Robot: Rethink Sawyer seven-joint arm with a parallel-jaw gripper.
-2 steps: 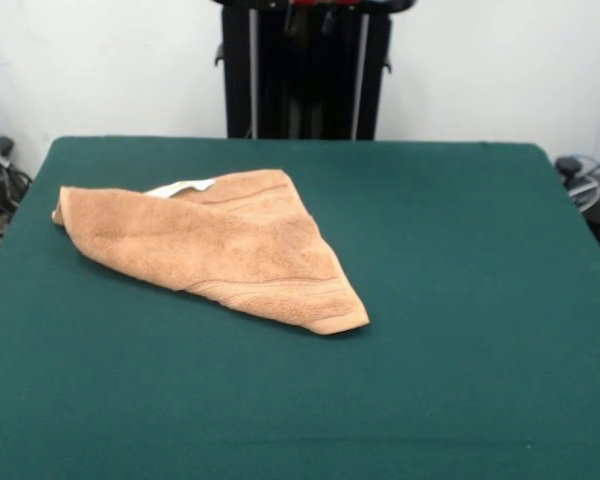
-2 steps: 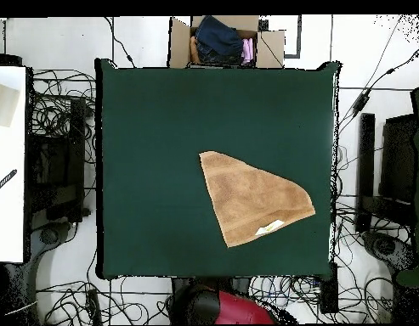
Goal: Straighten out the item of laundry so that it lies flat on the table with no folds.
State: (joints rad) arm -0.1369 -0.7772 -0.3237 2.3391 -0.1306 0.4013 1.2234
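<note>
The item of laundry (image 1: 220,245) is an orange-tan towel folded over itself into a rough triangle, left of the middle of the green table (image 1: 460,300). Its white label (image 1: 180,187) peeks out at the far edge of the fold. In the overhead view the towel (image 2: 251,204) lies right of the centre of the table (image 2: 153,127), with the label (image 2: 269,227) near the edge closest to the robot base. My gripper (image 1: 312,12) shows only as dark and red bits at the top edge, well away from the towel. The arm (image 2: 221,310) is drawn back over its base.
A cardboard box (image 2: 225,41) holding clothes stands beyond the table's far edge. Cables cover the floor on all sides. A white surface (image 2: 8,161) and black equipment (image 2: 55,170) sit off one side, and more black gear (image 2: 391,161) off the other.
</note>
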